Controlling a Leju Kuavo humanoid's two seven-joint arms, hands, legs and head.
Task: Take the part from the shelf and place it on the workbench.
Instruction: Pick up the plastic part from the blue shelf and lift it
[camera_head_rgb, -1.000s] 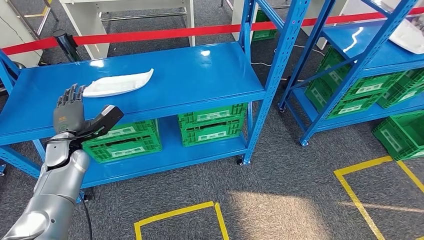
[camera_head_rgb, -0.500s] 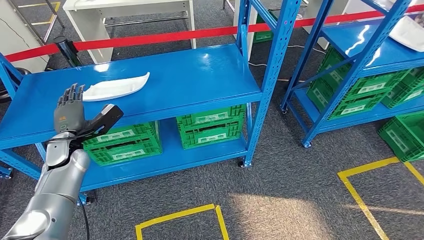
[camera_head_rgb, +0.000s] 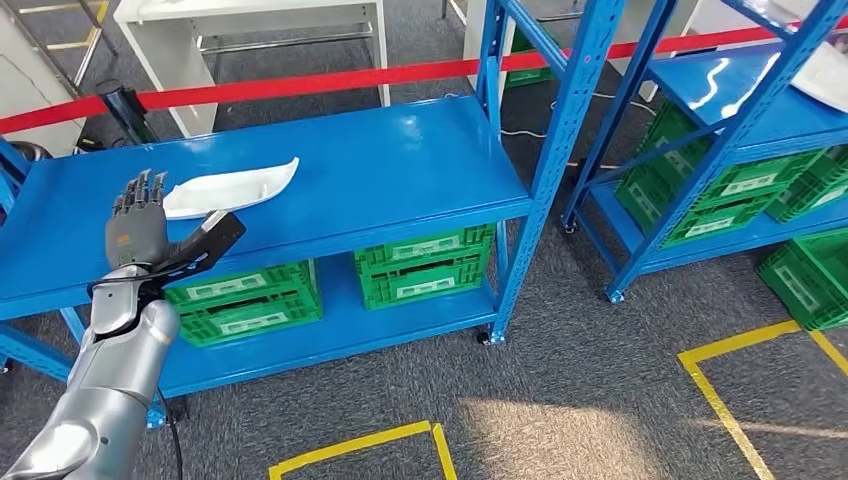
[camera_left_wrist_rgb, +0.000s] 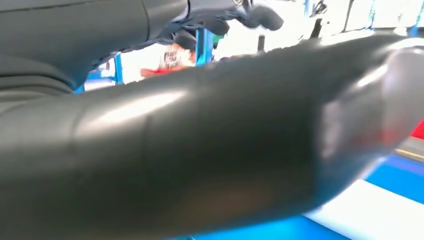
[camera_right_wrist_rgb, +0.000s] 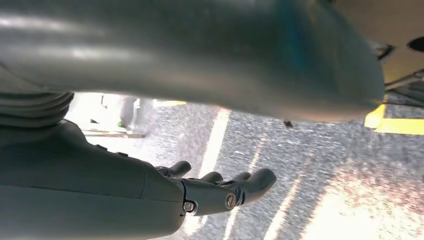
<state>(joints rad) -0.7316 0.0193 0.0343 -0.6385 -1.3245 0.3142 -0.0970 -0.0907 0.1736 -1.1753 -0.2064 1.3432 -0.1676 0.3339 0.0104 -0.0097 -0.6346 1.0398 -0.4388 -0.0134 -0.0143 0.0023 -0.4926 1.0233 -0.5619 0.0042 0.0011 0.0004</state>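
Observation:
A long white curved part (camera_head_rgb: 231, 187) lies on the upper level of the blue shelf (camera_head_rgb: 400, 170), toward its left end. My left hand (camera_head_rgb: 145, 232) is raised in front of the shelf's front edge, just short of the part's near end, with its fingers straight and apart, its thumb stuck out, and nothing held. The left wrist view has the thumb (camera_left_wrist_rgb: 215, 145) close up, with a strip of the white part (camera_left_wrist_rgb: 380, 212) past it. My right hand (camera_right_wrist_rgb: 220, 192) hangs over grey carpet with its fingers loosely extended and holds nothing.
Green crates (camera_head_rgb: 420, 262) sit on the shelf's lower level. A second blue shelf (camera_head_rgb: 740, 90) with green crates stands at the right. A red barrier tape (camera_head_rgb: 300, 78) runs behind, and a white table (camera_head_rgb: 250, 20) beyond. Yellow floor tape (camera_head_rgb: 360, 445) marks the carpet.
The whole picture has shifted a little, so the camera moved closer to the shelf. My left hand stays raised and open before the white part.

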